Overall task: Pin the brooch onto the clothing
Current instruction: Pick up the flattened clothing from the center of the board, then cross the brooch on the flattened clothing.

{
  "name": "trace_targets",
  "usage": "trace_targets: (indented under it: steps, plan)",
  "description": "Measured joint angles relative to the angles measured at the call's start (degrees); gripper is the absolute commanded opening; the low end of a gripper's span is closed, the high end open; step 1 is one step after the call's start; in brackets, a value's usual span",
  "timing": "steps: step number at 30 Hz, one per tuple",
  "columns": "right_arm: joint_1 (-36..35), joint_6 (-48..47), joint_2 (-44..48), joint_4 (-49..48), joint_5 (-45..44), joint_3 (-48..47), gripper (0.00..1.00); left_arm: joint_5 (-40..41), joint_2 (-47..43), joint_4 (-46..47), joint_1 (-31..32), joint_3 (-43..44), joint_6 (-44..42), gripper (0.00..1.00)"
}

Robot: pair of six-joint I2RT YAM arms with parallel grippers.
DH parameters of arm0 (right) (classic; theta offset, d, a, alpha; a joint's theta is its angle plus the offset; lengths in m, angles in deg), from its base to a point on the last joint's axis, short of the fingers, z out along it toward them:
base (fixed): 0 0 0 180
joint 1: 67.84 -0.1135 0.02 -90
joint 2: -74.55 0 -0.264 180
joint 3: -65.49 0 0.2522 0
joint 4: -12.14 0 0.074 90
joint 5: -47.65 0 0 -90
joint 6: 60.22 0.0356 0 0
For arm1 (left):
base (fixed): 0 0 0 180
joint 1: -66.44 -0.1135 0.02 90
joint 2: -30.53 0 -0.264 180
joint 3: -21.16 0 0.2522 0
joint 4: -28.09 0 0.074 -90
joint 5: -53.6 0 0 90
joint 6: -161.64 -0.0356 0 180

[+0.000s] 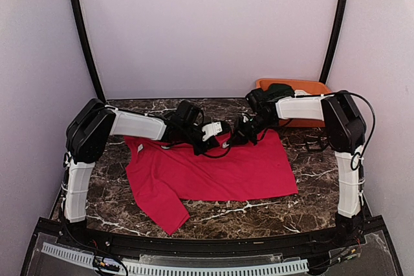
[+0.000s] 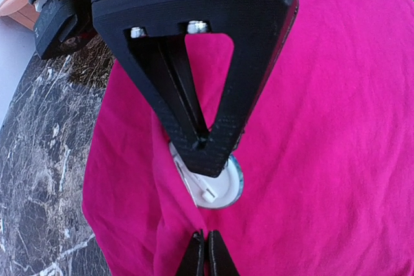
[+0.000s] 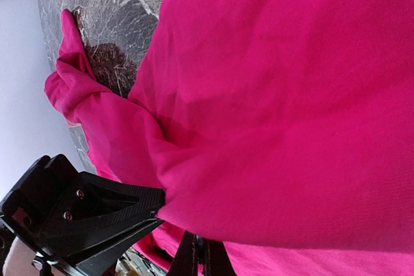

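Two very unlike materials meet here: the T-shirt [image 1: 226, 172], thin red knit spread across the middle of the marble table [image 1: 310, 205] with one sleeve trailing toward the near edge, and the brooch [image 2: 218, 193], a small round pale disc lying on the cloth near the shirt's far edge, between the two arms. The shirt looks light, limp and stretchy; it will likely bunch and slide on the polished stone rather than resist a push, so it wants holding by a pinched fold close to the disc. The left gripper [image 2: 206, 242] has its jaws closed together and, judging by the creases running into its tip, seems to nip just such a ridge of fabric beside the brooch. The right gripper [image 2: 208, 161] has its jaws closed too, its tip touching the disc's upper edge; whether it grips that edge or only presses on it I cannot tell, and in the right wrist view a bulge of cloth hides the brooch. The brooch is probably rigid, light and smooth, apt to skid or flip, so its rim is the place to take it, not the small tab on its face, which looks delicate.
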Motion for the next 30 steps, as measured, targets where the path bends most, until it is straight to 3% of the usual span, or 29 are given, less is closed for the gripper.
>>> trace_targets:
  steps: [11, 30]
  plan:
    - [0.15, 0.07, 0.0, 1.86, -0.55, -1.64, 0.0, 0.22, 0.02, -0.31, 0.52, 0.0, -0.44, 0.02]
    - [-1.62, -5.33, -3.3, 13.03, -9.62, -10.27, 0.0, 1.44, 0.02, -0.31, 0.7, 0.0, -0.39, 0.02]
